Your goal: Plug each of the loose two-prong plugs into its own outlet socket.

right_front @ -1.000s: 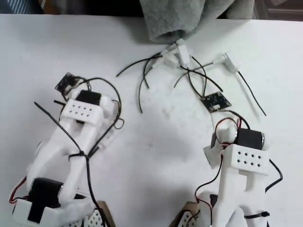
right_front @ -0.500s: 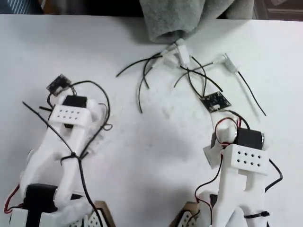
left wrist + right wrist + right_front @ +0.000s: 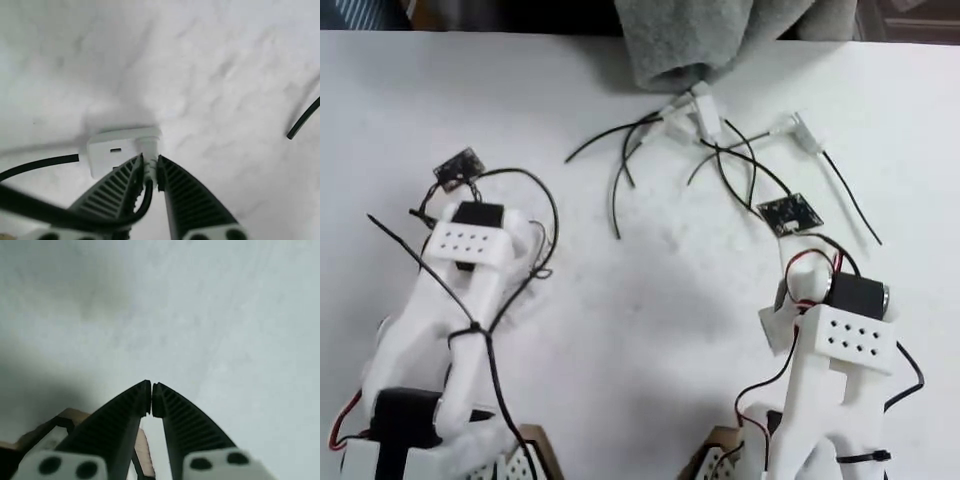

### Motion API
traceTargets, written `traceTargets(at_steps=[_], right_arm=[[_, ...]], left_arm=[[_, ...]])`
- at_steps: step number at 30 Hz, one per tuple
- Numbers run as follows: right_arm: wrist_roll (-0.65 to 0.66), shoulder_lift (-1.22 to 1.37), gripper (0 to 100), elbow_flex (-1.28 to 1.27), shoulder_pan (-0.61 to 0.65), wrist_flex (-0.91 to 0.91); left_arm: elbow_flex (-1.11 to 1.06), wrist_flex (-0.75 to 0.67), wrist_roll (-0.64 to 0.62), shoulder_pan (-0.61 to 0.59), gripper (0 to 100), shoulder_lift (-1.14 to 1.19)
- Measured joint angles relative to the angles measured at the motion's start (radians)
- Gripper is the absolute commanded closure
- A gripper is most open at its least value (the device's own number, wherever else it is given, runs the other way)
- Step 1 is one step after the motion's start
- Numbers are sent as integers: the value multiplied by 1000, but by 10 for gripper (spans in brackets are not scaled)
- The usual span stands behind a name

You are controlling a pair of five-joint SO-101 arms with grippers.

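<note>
In the left wrist view my left gripper [image 3: 150, 172] is shut on a white two-prong plug [image 3: 148, 149], whose black cable runs back between the fingers. The plug's front meets a white outlet socket block [image 3: 116, 151] lying on the white table. From above, the left arm [image 3: 470, 242] stands at the left and covers that block. My right gripper [image 3: 151, 400] is shut with nothing in it, over bare table. The right arm [image 3: 845, 338] is at the right. More white plugs and sockets [image 3: 692, 117] with black cables lie at the far middle, another [image 3: 804, 133] to their right.
A grey cloth [image 3: 690, 35] hangs over the table's far edge, just behind the cable pile. Black cable ends [image 3: 618, 190] trail toward the middle. Brown base blocks [image 3: 720, 455] sit at the near edge by the arms.
The left arm swung to the left and then settled, its wrist turning slightly. The right arm shifted a little to the right.
</note>
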State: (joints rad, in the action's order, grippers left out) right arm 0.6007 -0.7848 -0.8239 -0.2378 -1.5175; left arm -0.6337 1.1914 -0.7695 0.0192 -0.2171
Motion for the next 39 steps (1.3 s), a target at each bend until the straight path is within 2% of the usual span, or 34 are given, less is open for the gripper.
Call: traceTargets(at_steps=[2, 8, 10, 12, 18, 21, 24, 28, 33, 39], right_arm=[[0, 0, 979, 0, 0, 0], [0, 0, 979, 0, 0, 0], [0, 0, 978, 0, 0, 0], [0, 0, 977, 0, 0, 0], [0, 0, 974, 0, 0, 0], [0, 0, 970, 0, 2, 0], [0, 0, 910, 0, 46, 0], [-2, 0, 817, 91, 144, -40], [0, 2, 753, 259, 324, -137], [2, 23, 719, 431, 632, -184]], left_arm=[[23, 40, 3, -2, 828, 14], [75, 180, 3, 68, 442, 20], [87, 210, 3, 80, 353, 20], [101, 226, 3, 80, 306, 20], [207, 351, 3, 71, 295, 20], [325, 460, 3, 8, 294, 20], [465, 566, 38, -86, 295, 20], [574, 585, 138, -265, 295, 20], [675, 586, 279, -568, 295, 11], [707, 586, 419, -916, 295, 11]])
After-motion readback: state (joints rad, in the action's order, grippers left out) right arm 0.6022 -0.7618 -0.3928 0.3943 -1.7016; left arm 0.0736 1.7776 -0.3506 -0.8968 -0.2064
